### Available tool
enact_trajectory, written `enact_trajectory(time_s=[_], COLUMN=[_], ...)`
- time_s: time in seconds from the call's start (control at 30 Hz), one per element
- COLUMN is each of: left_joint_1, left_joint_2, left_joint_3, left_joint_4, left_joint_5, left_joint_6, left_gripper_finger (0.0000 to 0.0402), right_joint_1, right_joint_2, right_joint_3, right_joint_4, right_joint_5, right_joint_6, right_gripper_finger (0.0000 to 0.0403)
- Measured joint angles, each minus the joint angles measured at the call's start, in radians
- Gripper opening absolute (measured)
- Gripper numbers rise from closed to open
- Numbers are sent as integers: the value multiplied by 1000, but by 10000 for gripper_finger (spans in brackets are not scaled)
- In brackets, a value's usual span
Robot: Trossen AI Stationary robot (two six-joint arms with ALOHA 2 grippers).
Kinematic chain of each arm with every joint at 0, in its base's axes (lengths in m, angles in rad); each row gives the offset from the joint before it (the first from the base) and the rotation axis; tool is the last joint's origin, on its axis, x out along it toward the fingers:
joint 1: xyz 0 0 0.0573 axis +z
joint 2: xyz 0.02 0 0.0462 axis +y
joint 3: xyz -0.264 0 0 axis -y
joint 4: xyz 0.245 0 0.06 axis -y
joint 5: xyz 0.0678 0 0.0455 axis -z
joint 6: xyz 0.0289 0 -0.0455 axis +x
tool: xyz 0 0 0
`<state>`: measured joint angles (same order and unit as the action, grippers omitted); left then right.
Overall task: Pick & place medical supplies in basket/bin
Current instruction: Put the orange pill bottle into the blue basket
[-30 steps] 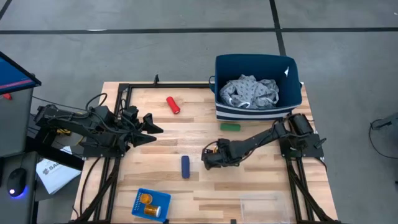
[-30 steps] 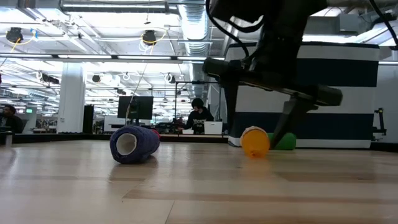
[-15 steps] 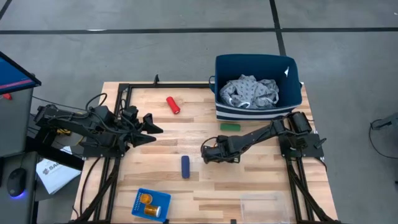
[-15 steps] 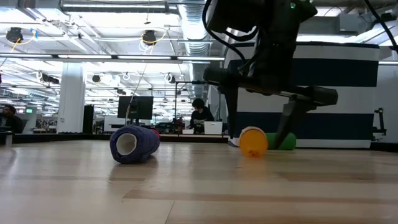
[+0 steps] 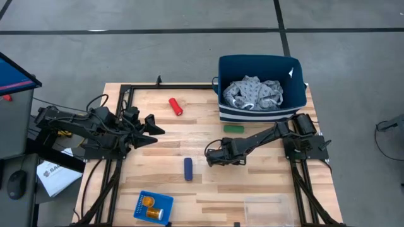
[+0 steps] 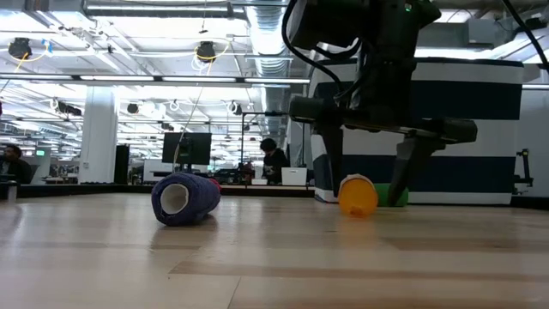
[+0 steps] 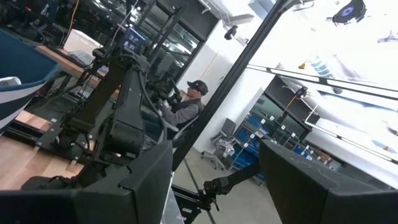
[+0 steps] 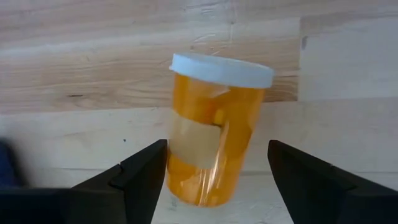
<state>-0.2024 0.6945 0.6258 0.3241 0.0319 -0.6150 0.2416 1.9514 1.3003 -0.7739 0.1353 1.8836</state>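
My right gripper [image 8: 217,144] is open and low over the table's middle [image 5: 211,156]. Its fingers stand on either side of an orange pill bottle [image 8: 214,134] with a white cap, which lies on its side on the wood [image 6: 357,196]. My left gripper [image 5: 153,132] is open and waits at the table's left. A dark blue cylinder [image 5: 188,169], a green one [image 5: 233,128] and a red one [image 5: 175,106] lie on the table. The grey patterned cloth [image 5: 255,93] sits in the navy striped bin [image 5: 262,63]. My right gripper comes at the bottle from above, one finger on each side of its body. One finger [image 8: 146,171] stands right at the bottle's wall [image 8: 177,155]. I cannot tell whether it touches. The other finger is clear of it.
A small bright blue basket [image 5: 142,214] near the front left edge holds two orange bottles. A clear tray [image 5: 262,207] lies at the front right. Black frame rails run along both sides of the table. People sit at desks in the room beyond.
My right gripper has moved a little toward the table's far edge and turned, so its fingers now stand upright on either side of the bottle instead of slanting.
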Motion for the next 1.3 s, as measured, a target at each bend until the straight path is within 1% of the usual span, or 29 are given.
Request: enact_trajectory(time_s=[0.27, 0.67, 0.77, 0.9, 1.03, 1.17, 1.3], left_joint_1=[0, 0, 0, 0, 0, 0, 0], left_joint_2=[0, 0, 0, 0, 0, 0, 0], left_joint_3=[0, 0, 0, 0, 0, 0, 0], left_joint_4=[0, 0, 14, 27, 28, 28, 28], left_joint_5=[0, 0, 0, 0, 5, 10, 14], left_joint_6=[0, -1, -2, -3, -3, -1, 2], left_gripper_finger=[232, 232, 232, 232, 232, 232, 232], right_joint_1=[29, 52, 52, 52, 72, 127, 209], right_joint_2=[0, 0, 0, 0, 0, 1, 1], right_joint_3=[0, 0, 0, 0, 0, -1, -1], right_joint_4=[0, -5, -11, -19, -14, 58, 227], right_joint_5=[0, 27, 27, 30, 31, 23, 24], right_joint_6=[1, 1, 1, 1, 1, 1, 1], right_gripper_finger=[244, 179, 176, 182, 182, 176, 173])
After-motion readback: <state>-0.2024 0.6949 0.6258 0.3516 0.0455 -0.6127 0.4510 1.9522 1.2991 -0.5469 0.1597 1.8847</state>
